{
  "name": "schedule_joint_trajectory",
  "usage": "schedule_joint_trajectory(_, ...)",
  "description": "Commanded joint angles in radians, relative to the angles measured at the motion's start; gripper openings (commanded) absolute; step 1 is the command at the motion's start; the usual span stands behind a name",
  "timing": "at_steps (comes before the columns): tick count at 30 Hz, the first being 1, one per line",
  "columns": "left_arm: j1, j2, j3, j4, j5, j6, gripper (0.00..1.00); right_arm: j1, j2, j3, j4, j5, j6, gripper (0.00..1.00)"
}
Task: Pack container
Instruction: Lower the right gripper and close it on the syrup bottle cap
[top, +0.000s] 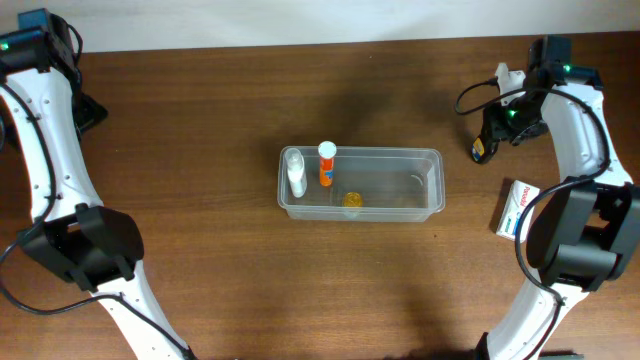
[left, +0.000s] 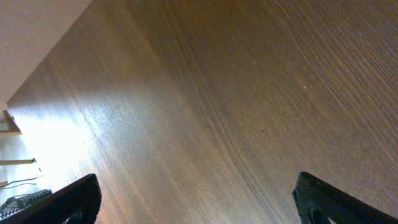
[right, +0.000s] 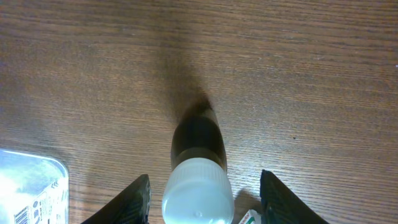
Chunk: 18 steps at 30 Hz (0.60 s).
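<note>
container (top: 437, 182) at the centre of the table (top: 200, 150), holding a white bottle (top: 296, 172), an orange bottle (top: 327, 165) and a small yellow item (top: 351, 200). right gripper (right: 202, 193): fingers apart astride a dark, white-capped bottle (right: 198, 143), gaps either side. left gripper (left: 196, 199): spread wide above the table.
</note>
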Motion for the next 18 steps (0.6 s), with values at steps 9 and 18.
schedule_joint_trajectory(9, 0.002, 0.003, 0.019, 0.000, -0.014, 0.008, 1.00, -0.006, 0.004, -0.020, -0.004, 0.013, -0.006, 0.45)
schedule_joint_trajectory(18, 0.002, 0.003, 0.019, 0.000, -0.014, 0.008, 0.99, -0.006, 0.004, -0.020, -0.010, 0.012, -0.006, 0.45)
